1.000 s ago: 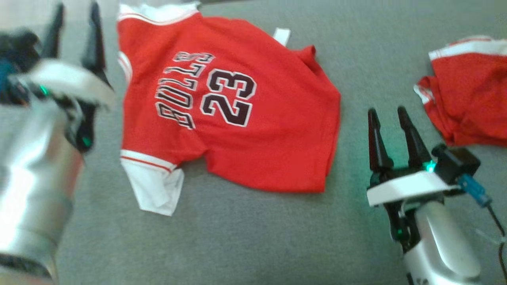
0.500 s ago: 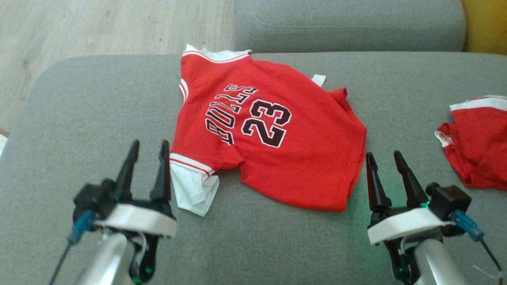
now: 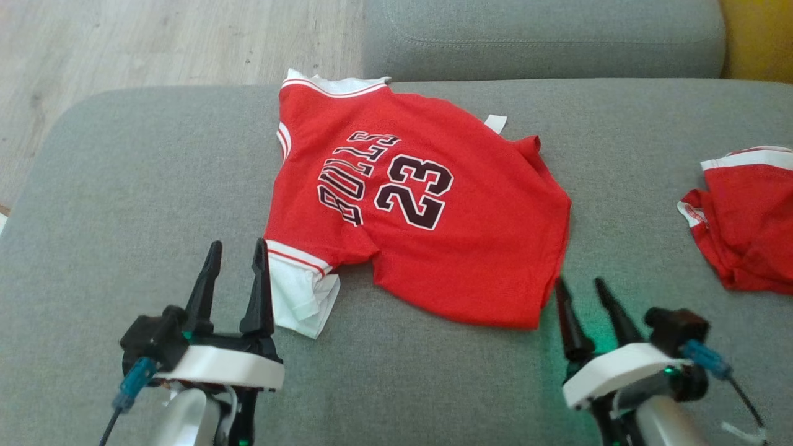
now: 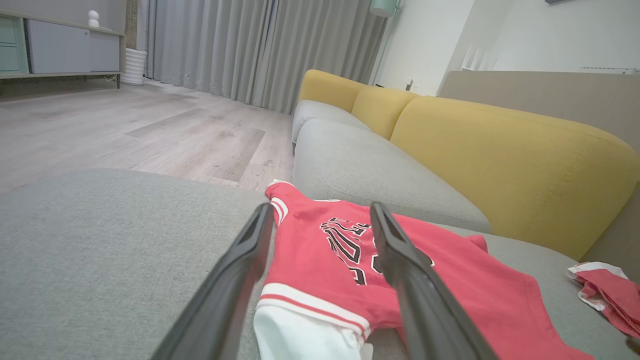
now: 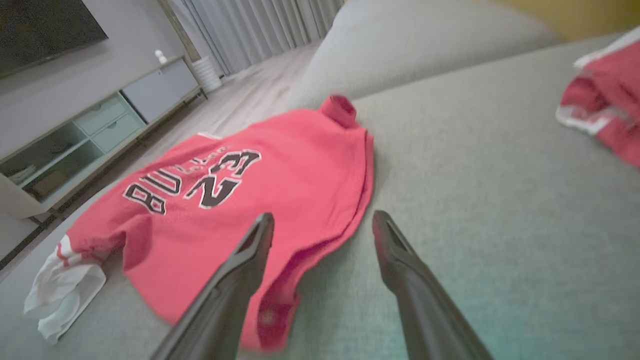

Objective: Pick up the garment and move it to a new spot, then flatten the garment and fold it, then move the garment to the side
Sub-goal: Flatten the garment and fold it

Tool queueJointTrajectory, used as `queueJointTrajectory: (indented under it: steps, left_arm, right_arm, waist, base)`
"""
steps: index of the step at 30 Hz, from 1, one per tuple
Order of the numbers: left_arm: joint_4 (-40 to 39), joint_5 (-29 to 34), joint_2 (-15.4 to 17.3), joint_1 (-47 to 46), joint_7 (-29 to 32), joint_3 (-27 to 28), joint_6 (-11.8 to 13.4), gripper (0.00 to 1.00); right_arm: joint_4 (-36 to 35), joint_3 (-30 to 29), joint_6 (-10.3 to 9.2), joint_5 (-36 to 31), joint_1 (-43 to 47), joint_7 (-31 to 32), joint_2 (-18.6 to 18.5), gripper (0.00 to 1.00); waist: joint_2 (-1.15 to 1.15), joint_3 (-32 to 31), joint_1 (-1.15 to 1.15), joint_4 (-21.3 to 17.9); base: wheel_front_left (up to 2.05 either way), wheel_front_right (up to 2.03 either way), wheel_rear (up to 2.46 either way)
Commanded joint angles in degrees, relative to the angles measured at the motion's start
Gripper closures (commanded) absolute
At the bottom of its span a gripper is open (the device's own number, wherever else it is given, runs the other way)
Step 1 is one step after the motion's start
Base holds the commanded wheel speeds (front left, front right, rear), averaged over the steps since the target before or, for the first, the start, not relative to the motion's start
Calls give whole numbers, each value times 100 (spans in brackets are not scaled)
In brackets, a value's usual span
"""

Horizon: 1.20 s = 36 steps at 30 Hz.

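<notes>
Empty, spread wide: left hand point(image 3: 238, 243), right hand point(image 3: 580, 280). We are beside sleeve point(image 3: 298, 298) and jersey point(image 3: 471, 248) hem corner, pinching neither yet.

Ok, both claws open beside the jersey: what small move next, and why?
Probably ease the right claw onto the near hem corner of the red jersey. It is open, right beside that edge, and the left claw sits open beside the white sleeve, so neither grips cloth yet.
</notes>
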Motion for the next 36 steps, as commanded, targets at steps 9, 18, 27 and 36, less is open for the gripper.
queueJointTrajectory:
  steps: [9,18,27,36]
  left_arm:
    - [-101,212,-169,-241,-46,335,-164,0]
    - [11,332,-268,-285,-46,434,-225,0]
    - [1,442,-314,-293,-46,590,-247,0]
    - [-59,507,-363,-325,-46,592,-257,0]
  right_arm:
    - [662,812,-5,737,-595,517,-10,0]
    - [1255,1283,-5,1002,-1233,228,-10,100]
    - [1699,296,-5,95,-1609,-140,-262,100]
    - [1654,-792,-5,-440,-1548,217,-827,100]
  waist:
    - [-1,188,0,146]
    - [-1,348,0,223]
    - [-1,261,0,4]
    - [-1,267,0,-98]
  base:
    - [0,0,0]
    - [0,0,0]
    - [0,0,0]
    - [0,0,0]
